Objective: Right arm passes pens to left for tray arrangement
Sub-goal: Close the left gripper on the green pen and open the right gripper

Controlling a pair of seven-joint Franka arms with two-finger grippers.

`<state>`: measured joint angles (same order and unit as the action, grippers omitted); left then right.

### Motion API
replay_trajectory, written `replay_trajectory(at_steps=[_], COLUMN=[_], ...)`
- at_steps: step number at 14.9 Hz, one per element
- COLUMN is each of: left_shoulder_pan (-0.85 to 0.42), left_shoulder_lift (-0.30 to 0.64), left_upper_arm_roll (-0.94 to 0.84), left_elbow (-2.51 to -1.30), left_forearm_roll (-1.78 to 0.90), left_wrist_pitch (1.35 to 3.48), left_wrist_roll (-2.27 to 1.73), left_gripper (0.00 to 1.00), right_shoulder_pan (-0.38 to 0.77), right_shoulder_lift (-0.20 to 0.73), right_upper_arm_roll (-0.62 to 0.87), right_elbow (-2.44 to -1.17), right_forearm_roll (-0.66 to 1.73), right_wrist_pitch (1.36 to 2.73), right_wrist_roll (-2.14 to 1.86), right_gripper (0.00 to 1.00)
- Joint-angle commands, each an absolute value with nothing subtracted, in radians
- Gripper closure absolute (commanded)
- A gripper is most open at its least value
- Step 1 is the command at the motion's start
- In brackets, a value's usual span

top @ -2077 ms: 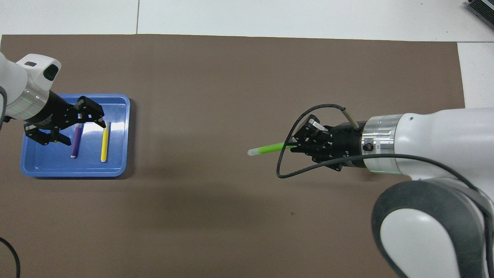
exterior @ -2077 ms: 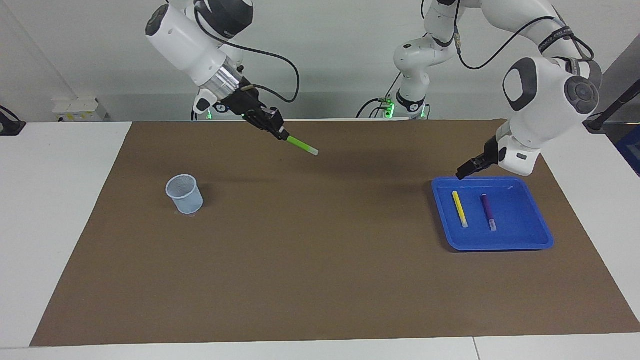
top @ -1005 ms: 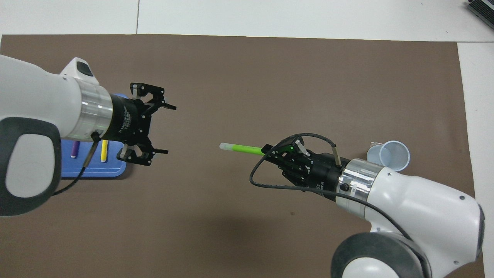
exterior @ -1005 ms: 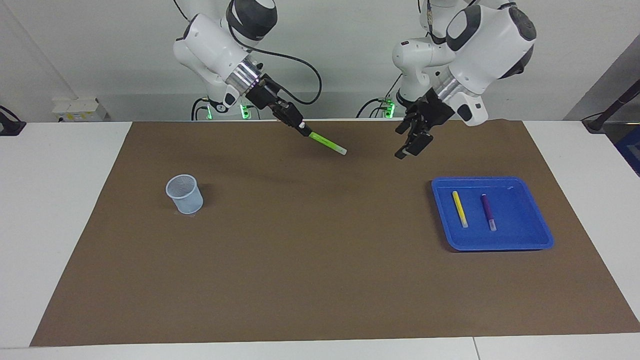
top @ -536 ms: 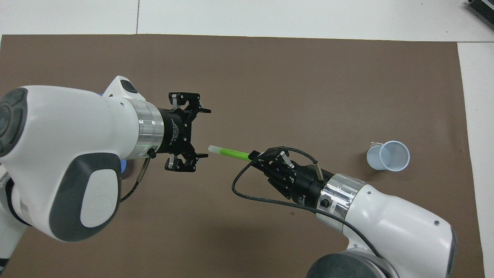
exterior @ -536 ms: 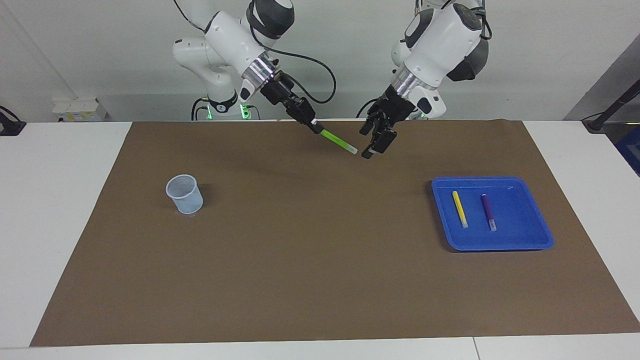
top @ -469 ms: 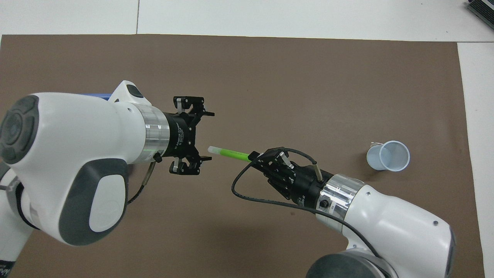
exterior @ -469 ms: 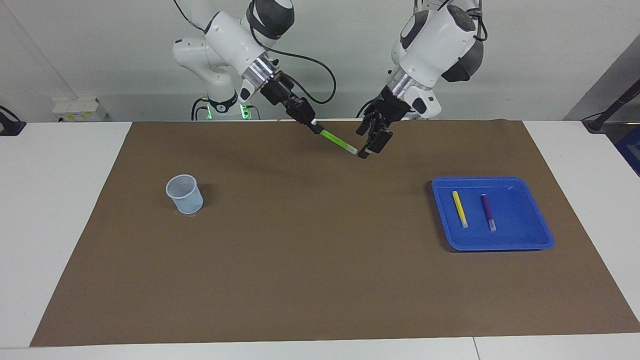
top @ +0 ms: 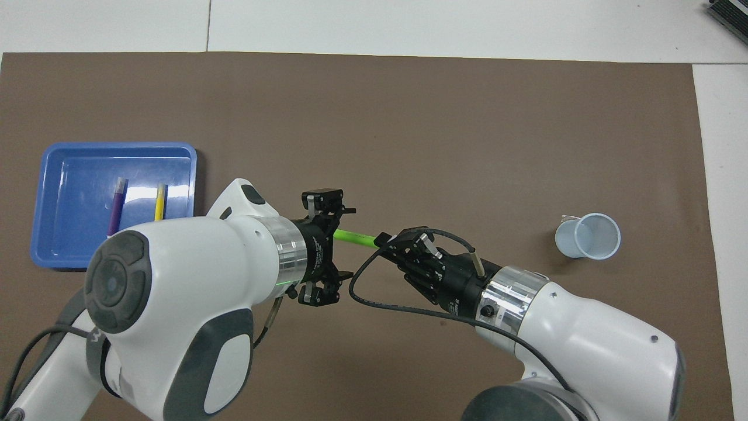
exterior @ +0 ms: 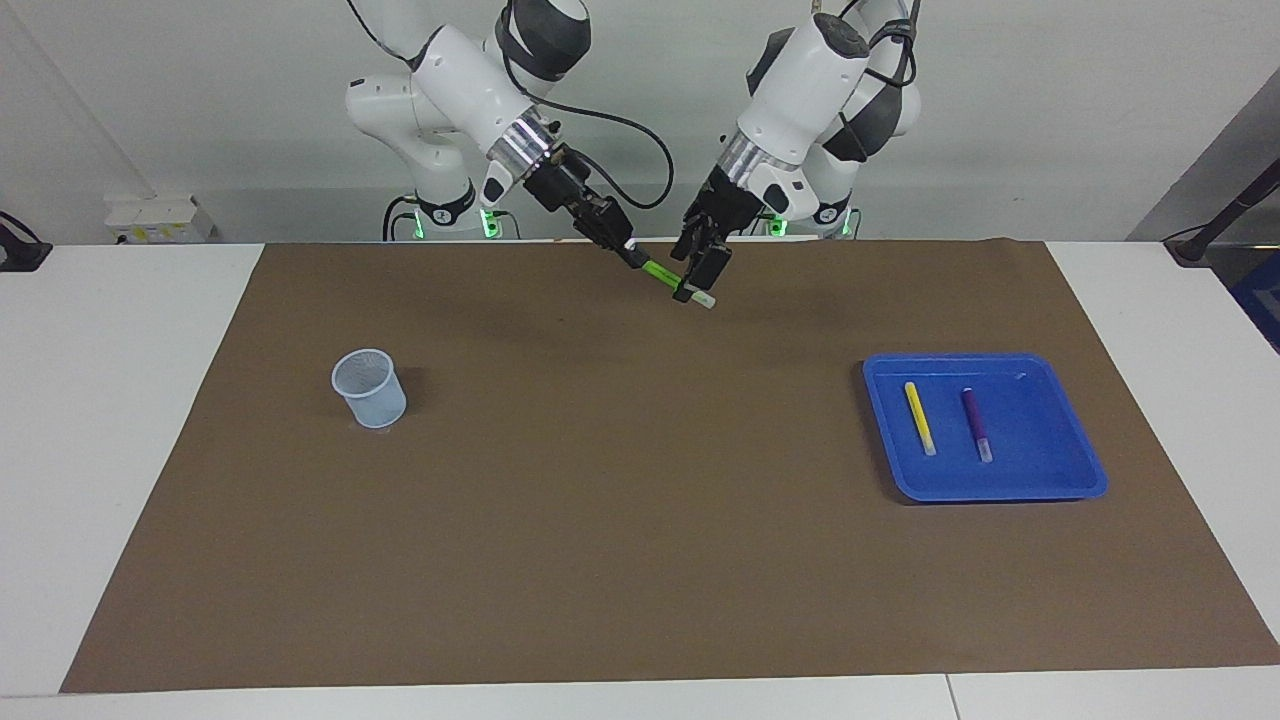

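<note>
Two grippers meet over the brown mat (exterior: 640, 520) close to the robots: the right gripper (exterior: 628, 250) pinches the green pen (exterior: 662, 273) by one end, and the left gripper (exterior: 695, 272), fingers spread, straddles its pale tip. The blue tray (exterior: 1050, 487), toward the left arm's end, holds the yellow pen (exterior: 919, 417) and purple pen (exterior: 976, 423) side by side, apart. The mesh cup (exterior: 369, 388) stands toward the right arm's end; its contents cannot be seen.

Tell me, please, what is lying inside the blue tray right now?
Inside the blue tray lie a yellow pen and a purple pen, side by side and apart. From overhead, the left arm covers their nearer ends and the tray's nearer corner.
</note>
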<state>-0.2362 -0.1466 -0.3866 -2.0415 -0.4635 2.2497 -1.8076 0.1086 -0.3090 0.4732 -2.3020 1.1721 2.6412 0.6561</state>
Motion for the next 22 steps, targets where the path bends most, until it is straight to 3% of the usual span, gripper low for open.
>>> replay_trajectory(at_steps=[1,3,9,11,15,19,22], left_shoulder_pan=[-0.256,-0.256,-0.279,-0.279,-0.281,-0.281,-0.279], left_shoulder_lift=[-0.193,-0.193,-0.204,-0.204,-0.202,-0.202,-0.204], left_upper_arm_roll=[-0.370,-0.370,-0.370,-0.371,-0.370,-0.370,-0.370], left_elbow=[-2.103,-2.109,-2.145,-2.145,-2.131,-2.126,-2.120], left_forearm_roll=[-0.479,-0.479,-0.479,-0.479,-0.479,-0.476,-0.477], left_wrist_pitch=[2.296,2.310,2.382,2.379,2.353,2.320,2.298], left_wrist_roll=[-1.830,-1.839,-1.865,-1.864,-1.856,-1.858,-1.867], left_gripper=[0.02,0.07,0.10,0.19,0.44,1.00,1.00], right_shoulder_pan=[0.114,0.114,0.112,0.112,0.112,0.112,0.110], right_shoulder_lift=[-0.330,-0.330,-0.328,-0.328,-0.328,-0.328,-0.328], right_upper_arm_roll=[0.471,0.471,0.471,0.471,0.471,0.471,0.471], right_elbow=[-2.321,-2.321,-2.319,-2.319,-2.319,-2.319,-2.319], right_forearm_roll=[1.213,1.213,1.215,1.213,1.213,1.213,1.215], right_wrist_pitch=[2.654,2.652,2.649,2.649,2.648,2.648,2.648], right_wrist_roll=[0.609,0.607,0.592,0.592,0.591,0.586,0.584], right_gripper=[1.00,1.00,1.00,1.00,1.00,1.00,1.00])
